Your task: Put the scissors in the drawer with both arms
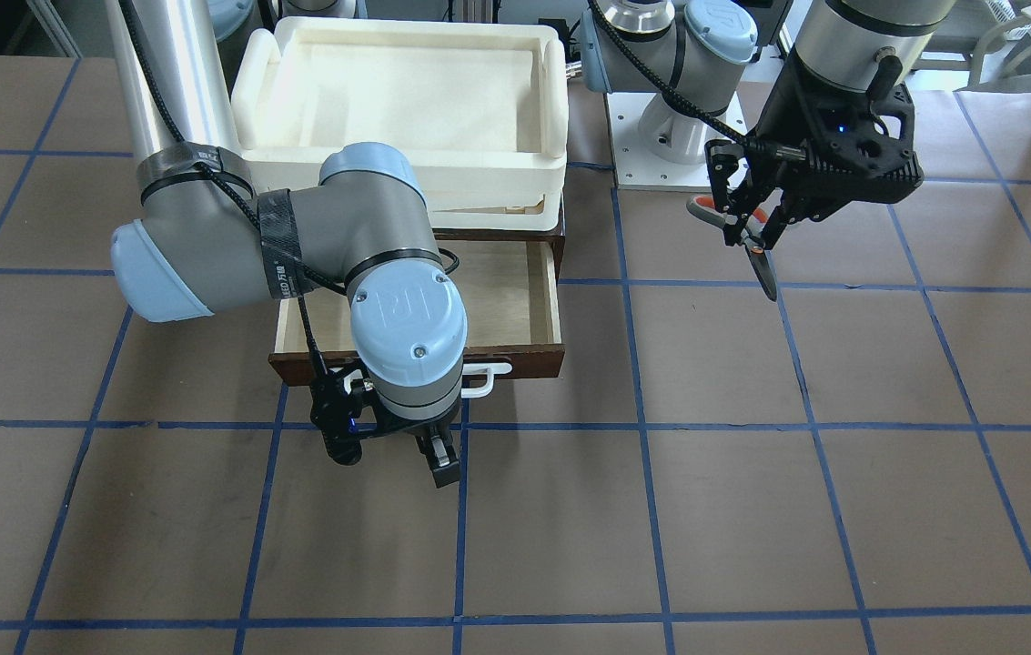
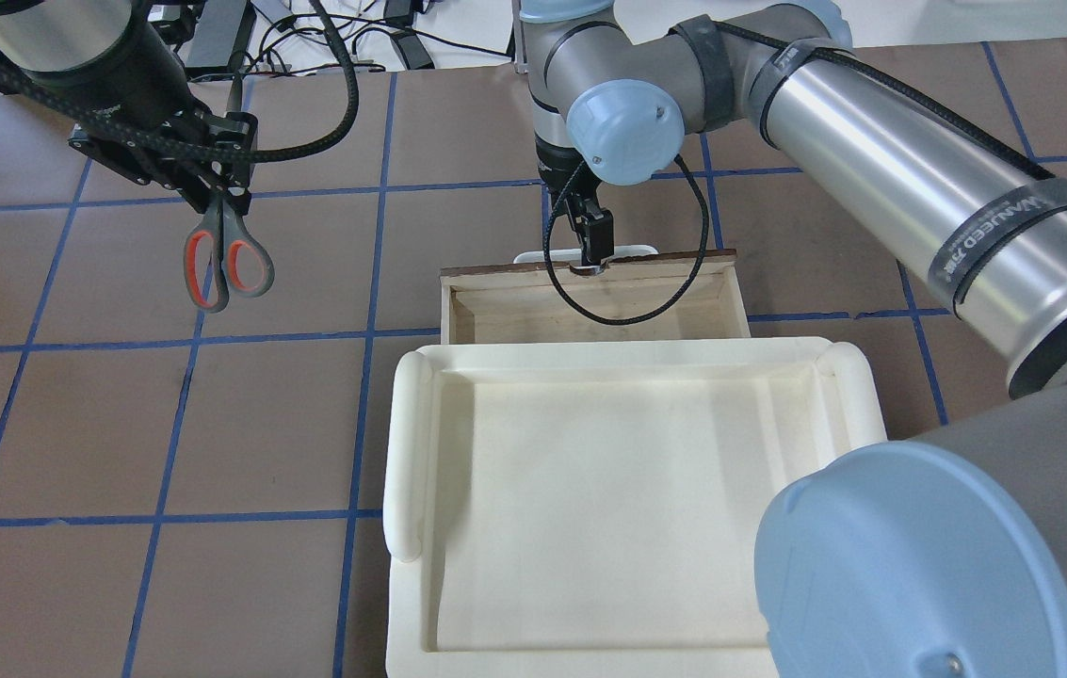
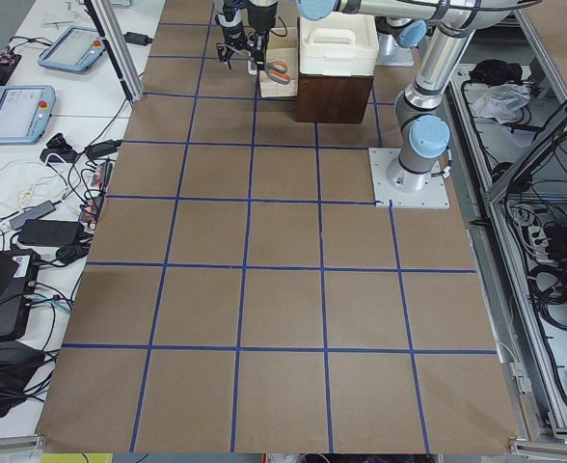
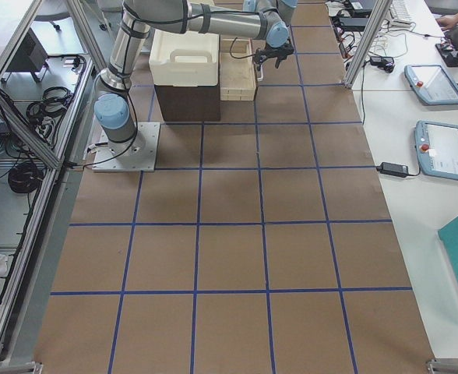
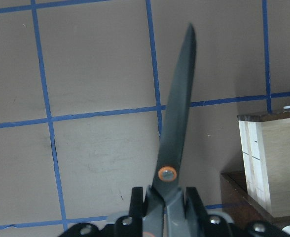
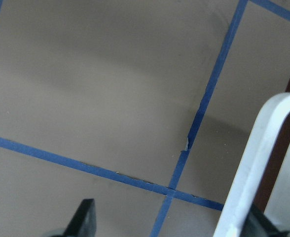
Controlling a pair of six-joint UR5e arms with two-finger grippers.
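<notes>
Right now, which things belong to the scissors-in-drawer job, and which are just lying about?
Job: grey-handled, orange-lined metal scissors in the left claw; open dark brown wooden drawer with white bar handle.
Lying about: white foam tray; blue-framed tablet.

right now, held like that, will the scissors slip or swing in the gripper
Probably stiff: the scissors show a rigid dark blade. Clamped just behind the pivot by the left gripper, they could twist a little. The blades look closed, so they likely won't flop open.
</notes>
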